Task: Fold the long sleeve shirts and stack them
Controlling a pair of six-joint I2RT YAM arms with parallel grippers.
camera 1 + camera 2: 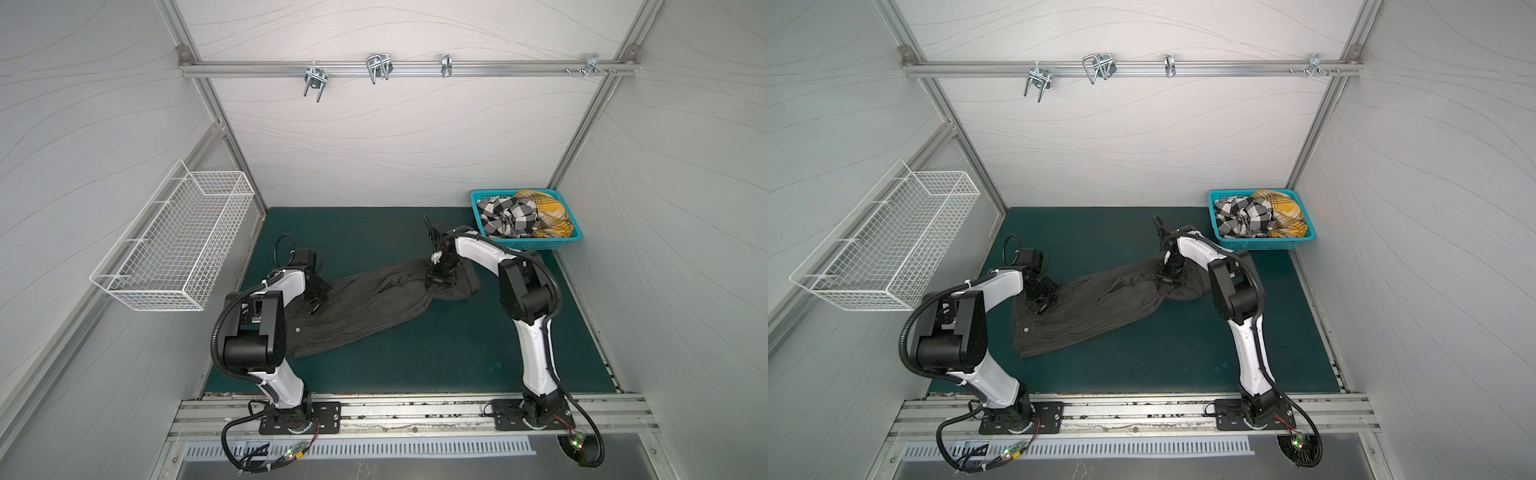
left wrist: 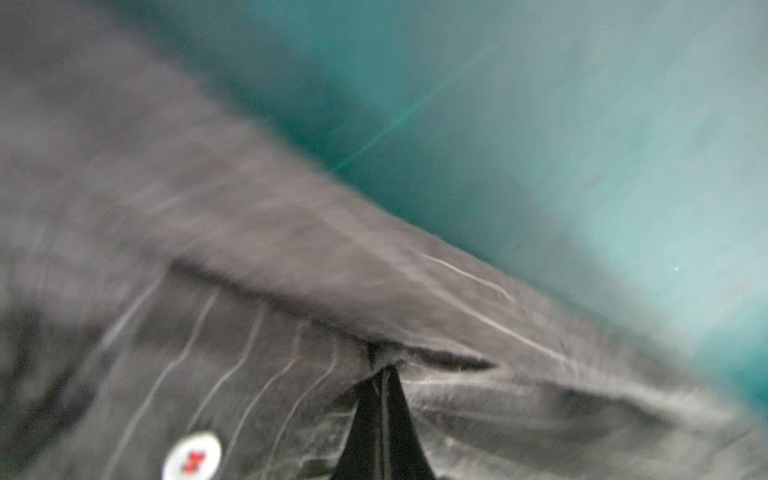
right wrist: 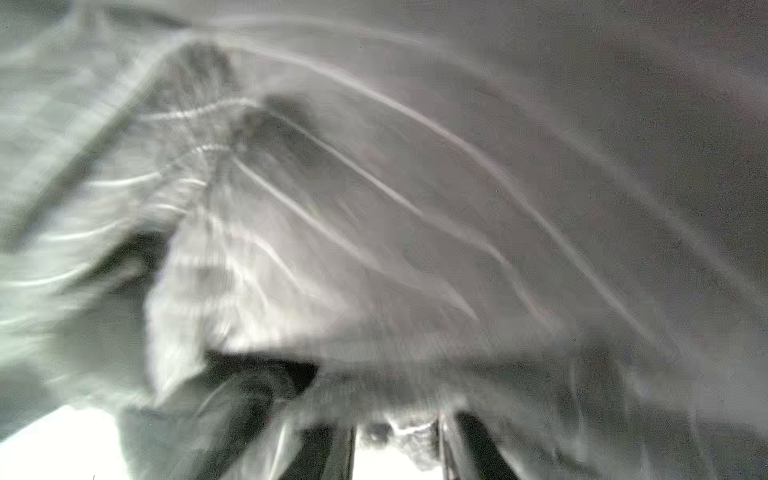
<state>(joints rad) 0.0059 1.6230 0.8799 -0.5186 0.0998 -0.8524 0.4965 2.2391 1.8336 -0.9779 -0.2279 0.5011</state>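
A dark charcoal pinstriped shirt (image 1: 365,307) (image 1: 1092,309) lies stretched slantwise across the green mat. My left gripper (image 1: 313,305) (image 2: 384,370) is shut on its hem at the left end, near a small round white disc with a red mark (image 2: 193,457). My right gripper (image 1: 436,278) (image 3: 397,432) sits on the shirt's far right end. Its jaws stand apart with a wad of cloth in the gap, and blur hides whether they pinch it. A black-and-white check shirt (image 1: 509,218) and a mustard plaid shirt (image 1: 548,216) lie crumpled in the teal basket (image 1: 528,246).
The green mat (image 1: 436,353) covers the table. A white wire basket (image 1: 174,249) hangs on the left wall. Metal hooks (image 1: 378,68) sit on the rail on the back wall. Both arm bases stand on the front rail.
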